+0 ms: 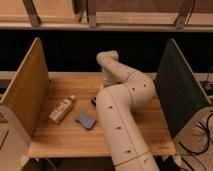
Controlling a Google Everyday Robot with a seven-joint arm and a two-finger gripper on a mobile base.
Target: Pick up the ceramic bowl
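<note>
Hiding behind arm (122,102), hand near table (60,142).

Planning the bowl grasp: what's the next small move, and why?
Probably close the gripper. It sits low over the table, behind the arm; no bowl shows, only a bottle, sponge and part of a dark striped object, so the arm may be hiding it.
</note>
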